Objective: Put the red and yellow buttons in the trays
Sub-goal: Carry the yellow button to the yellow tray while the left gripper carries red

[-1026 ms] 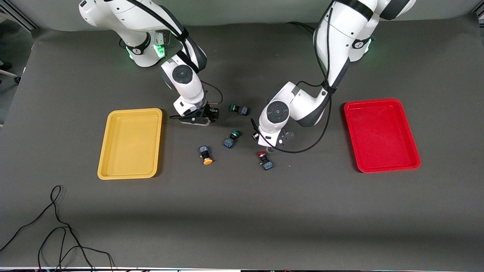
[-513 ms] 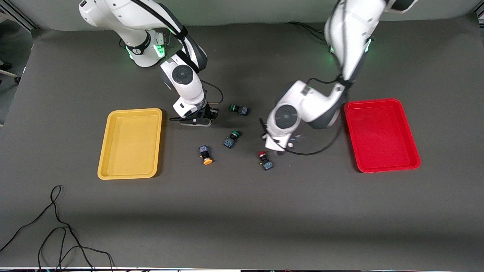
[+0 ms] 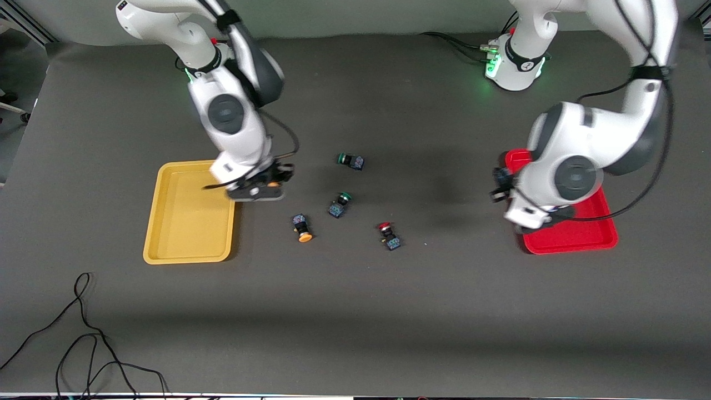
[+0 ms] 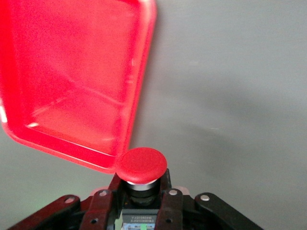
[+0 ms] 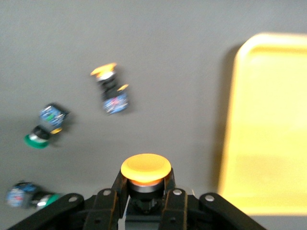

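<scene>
My right gripper (image 3: 268, 186) is shut on a yellow-capped button (image 5: 146, 168) and holds it over the table beside the yellow tray (image 3: 189, 244), which also shows in the right wrist view (image 5: 268, 124). My left gripper (image 3: 533, 222) is shut on a red-capped button (image 4: 142, 164) over the red tray's (image 3: 577, 241) rim at its corner toward the table's middle; the tray also shows in the left wrist view (image 4: 72, 81). A second yellow-capped button (image 3: 302, 228) and a second red-capped button (image 3: 389, 234) lie on the table between the trays.
Two green-capped buttons (image 3: 340, 204) (image 3: 351, 161) lie on the table, farther from the front camera than the loose yellow and red ones. A black cable (image 3: 83, 333) lies near the front edge at the right arm's end.
Both arms lifted from the table's middle, each carrying a button. The right gripper moved toward the yellow tray and the left gripper swung to the red tray's corner.
</scene>
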Controlling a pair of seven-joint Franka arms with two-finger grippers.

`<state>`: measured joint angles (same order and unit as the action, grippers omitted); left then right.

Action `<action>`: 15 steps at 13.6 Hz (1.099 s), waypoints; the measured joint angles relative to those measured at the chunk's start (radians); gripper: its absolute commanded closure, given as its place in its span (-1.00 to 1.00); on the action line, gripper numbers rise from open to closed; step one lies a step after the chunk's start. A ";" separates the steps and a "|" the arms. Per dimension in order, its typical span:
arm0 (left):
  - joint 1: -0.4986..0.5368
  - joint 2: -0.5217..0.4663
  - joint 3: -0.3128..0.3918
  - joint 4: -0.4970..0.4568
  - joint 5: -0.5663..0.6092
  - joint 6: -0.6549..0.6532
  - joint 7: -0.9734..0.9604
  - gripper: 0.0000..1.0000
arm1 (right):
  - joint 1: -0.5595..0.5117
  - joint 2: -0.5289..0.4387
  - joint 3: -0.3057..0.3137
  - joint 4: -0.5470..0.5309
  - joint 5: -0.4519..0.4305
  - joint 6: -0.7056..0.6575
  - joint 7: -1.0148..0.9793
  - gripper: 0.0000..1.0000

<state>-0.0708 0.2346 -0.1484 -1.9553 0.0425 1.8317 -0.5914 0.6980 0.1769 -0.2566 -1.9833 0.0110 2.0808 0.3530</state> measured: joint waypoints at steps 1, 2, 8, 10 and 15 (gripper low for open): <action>0.036 -0.015 0.000 -0.065 0.014 0.048 0.048 1.00 | -0.002 -0.007 -0.079 0.005 0.000 -0.004 -0.128 0.88; 0.070 -0.026 0.000 -0.129 0.027 0.105 0.092 1.00 | -0.005 -0.009 -0.165 0.006 0.000 -0.005 -0.257 0.88; 0.195 -0.041 -0.001 -0.469 0.035 0.567 0.262 -0.97 | -0.130 0.099 -0.443 -0.063 0.133 0.127 -0.761 0.88; 0.195 -0.041 -0.006 -0.496 0.035 0.600 0.262 -0.99 | -0.179 0.241 -0.442 -0.079 0.295 0.230 -0.904 0.88; 0.131 -0.058 -0.030 -0.219 0.025 0.273 0.175 -1.00 | -0.170 0.447 -0.427 -0.046 0.490 0.295 -0.999 0.62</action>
<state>0.0598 0.1762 -0.1784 -2.1743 0.0676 2.1042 -0.4166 0.5282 0.6237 -0.6832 -2.0293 0.5013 2.3762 -0.6460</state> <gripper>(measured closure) 0.000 0.670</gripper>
